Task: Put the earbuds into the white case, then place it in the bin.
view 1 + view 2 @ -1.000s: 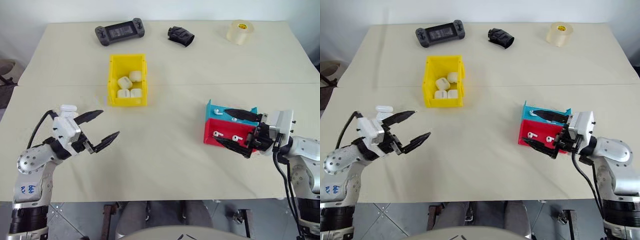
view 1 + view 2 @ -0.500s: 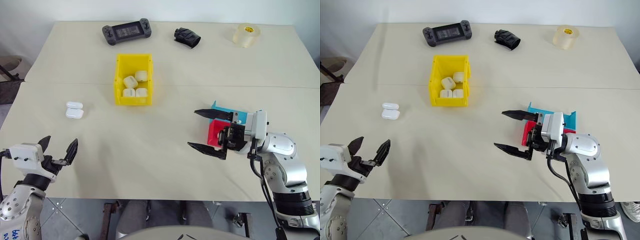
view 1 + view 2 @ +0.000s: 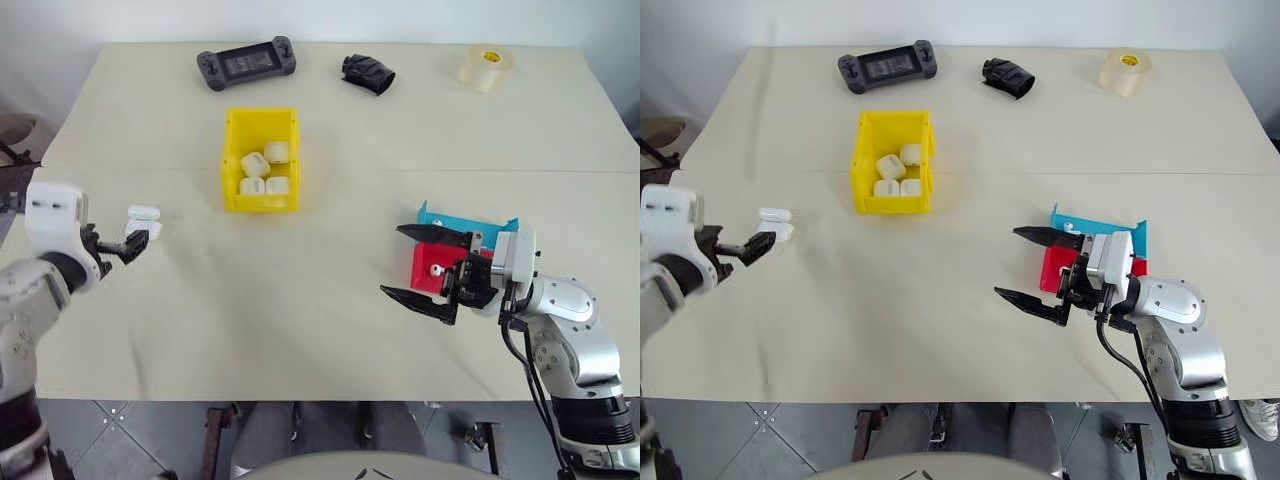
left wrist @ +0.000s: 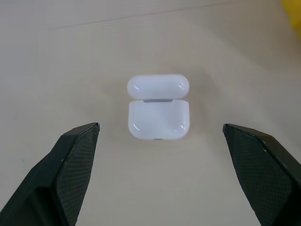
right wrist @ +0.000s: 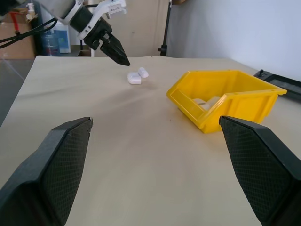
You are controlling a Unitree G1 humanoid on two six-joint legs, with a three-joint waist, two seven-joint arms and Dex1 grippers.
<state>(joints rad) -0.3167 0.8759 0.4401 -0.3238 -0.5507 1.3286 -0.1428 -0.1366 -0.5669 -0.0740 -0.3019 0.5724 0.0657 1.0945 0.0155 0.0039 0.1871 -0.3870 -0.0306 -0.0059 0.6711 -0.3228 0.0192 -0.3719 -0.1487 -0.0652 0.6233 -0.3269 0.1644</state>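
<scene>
The white case [image 4: 158, 107] is laid flat on the desk with its lid opened, centred ahead of the left jaws. The yellow bin [image 3: 260, 160] is seen further off, white blocks inside it.

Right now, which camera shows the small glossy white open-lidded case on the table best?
The left wrist view: the white case lies centred between the open fingers, lid open. Head views and the right wrist view show it small, far off.

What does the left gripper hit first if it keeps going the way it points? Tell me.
Most likely the white case, lying open on the table. It sits centred ahead of the open left gripper, between its fingers, though how far ahead is unclear.
</scene>
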